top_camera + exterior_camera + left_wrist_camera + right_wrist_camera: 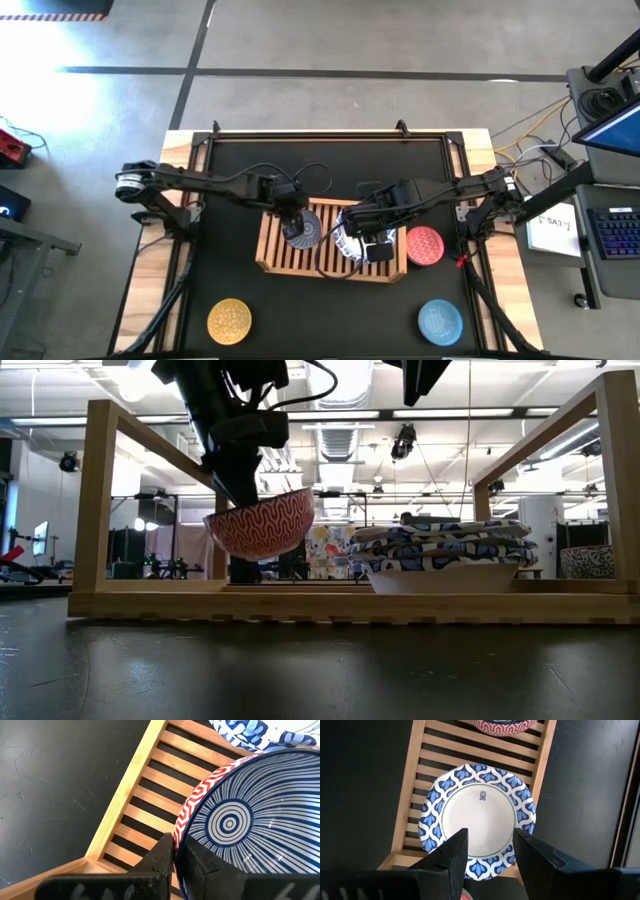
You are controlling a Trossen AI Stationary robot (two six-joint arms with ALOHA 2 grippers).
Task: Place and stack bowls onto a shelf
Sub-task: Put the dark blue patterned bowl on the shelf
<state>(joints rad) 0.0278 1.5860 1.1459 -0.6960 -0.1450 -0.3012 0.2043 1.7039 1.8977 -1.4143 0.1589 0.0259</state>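
Note:
My left gripper (297, 228) (173, 855) is shut on a small bowl (305, 229) (262, 523) (235, 825) with blue stripes inside and a red-and-white wave pattern outside. It holds the bowl over the left half of the wooden slatted shelf (272, 255) (300, 603). A stack of white bowls with blue patterned rims (344, 240) (445, 550) (477, 815) rests on the slats of the shelf's right half. My right gripper (368, 245) (490, 847) hangs open above that stack and touches nothing. My left gripper pinches the small bowl's rim (179, 832), one finger inside the bowl and one outside against the red-patterned wall. The fingers come from above, pointing down. The bowl is lifted clear of the slats (135, 805), slightly tilted, and hangs below the fingers (235, 470).
A red bowl (424, 245) sits on the black table just right of the shelf. A yellow bowl (229, 320) and a light blue bowl (440, 320) lie near the table's near edge. The shelf's raised side walls (95, 500) stand at both ends.

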